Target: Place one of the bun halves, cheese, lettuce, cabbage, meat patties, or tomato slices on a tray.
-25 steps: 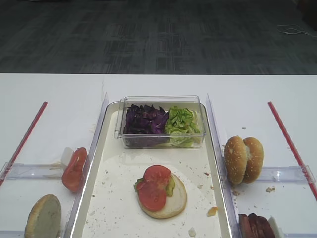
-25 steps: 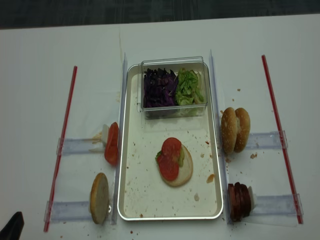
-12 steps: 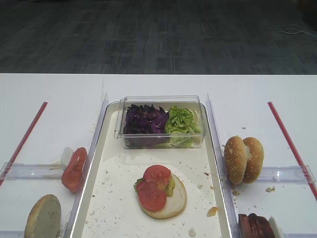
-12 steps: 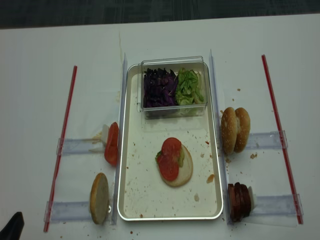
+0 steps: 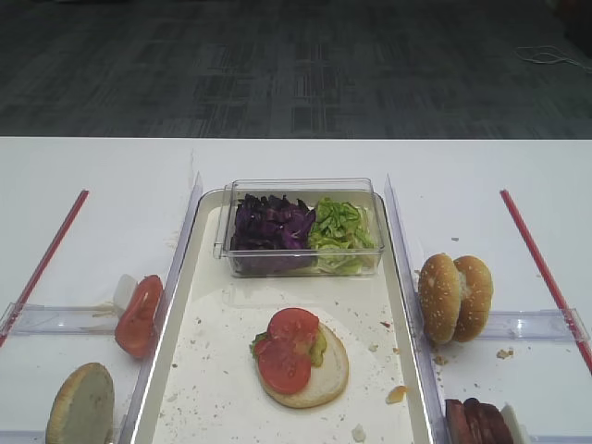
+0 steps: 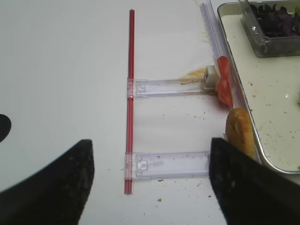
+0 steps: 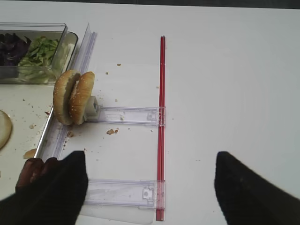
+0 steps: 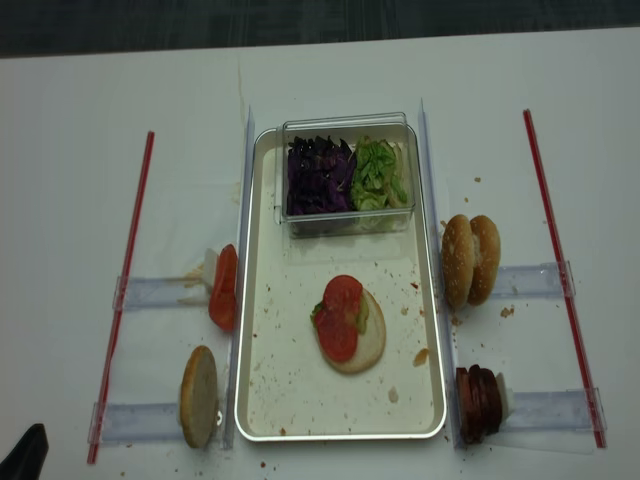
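Left wrist | left gripper (image 6: 149, 180) spread wide, above table (image 6: 61, 70)

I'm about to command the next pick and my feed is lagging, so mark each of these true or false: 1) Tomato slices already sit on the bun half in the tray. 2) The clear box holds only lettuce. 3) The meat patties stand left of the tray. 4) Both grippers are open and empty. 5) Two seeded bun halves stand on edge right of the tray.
1) True: tomato slices lie on the bun half in the tray.
2) False: the clear box holds cabbage and lettuce.
3) False: the meat patties stand right of the tray.
4) True: left gripper and right gripper gape, holding nothing.
5) True: seeded bun halves.
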You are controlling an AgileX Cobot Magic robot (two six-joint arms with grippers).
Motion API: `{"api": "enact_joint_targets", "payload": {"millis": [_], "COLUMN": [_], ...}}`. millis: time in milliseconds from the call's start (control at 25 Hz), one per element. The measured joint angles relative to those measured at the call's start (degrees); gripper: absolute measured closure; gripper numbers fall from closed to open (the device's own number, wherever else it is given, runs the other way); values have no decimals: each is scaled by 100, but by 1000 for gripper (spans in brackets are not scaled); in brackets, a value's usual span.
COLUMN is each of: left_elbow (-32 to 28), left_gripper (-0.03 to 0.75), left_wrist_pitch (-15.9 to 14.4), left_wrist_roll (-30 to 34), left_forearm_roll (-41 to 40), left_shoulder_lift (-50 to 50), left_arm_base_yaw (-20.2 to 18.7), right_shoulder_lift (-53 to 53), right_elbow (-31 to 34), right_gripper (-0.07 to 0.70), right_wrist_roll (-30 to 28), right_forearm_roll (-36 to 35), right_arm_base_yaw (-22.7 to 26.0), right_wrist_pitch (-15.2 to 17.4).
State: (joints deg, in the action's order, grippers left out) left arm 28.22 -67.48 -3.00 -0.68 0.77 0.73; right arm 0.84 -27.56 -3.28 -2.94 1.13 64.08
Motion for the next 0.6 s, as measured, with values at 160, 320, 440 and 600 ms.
{"api": "enact_joint_targets", "payload": {"millis": [160, 320, 440, 600], "left_elbow": [0, 0, 0, 0], "left_gripper": [207, 207, 207, 207], "left_wrist_pitch": [0, 0, 0, 0], "left_wrist_roll": [0, 0, 0, 0], "left_forearm_roll": [0, 0, 0, 0], "left_shoulder_lift": [0, 0, 0, 0], "left_arm_base_yaw": [0, 0, 0, 0], "right_shoulder_lift": [0, 0, 0, 0], "right_elbow": [0, 0, 0, 0], "right_gripper": [41, 41, 41, 41], "right_wrist_roll": [0, 0, 0, 0], "right_forearm_roll": [0, 0, 0, 0], "right_arm_base_yaw": [0, 0, 0, 0], "right_wrist_pitch": [0, 0, 0, 0]}}
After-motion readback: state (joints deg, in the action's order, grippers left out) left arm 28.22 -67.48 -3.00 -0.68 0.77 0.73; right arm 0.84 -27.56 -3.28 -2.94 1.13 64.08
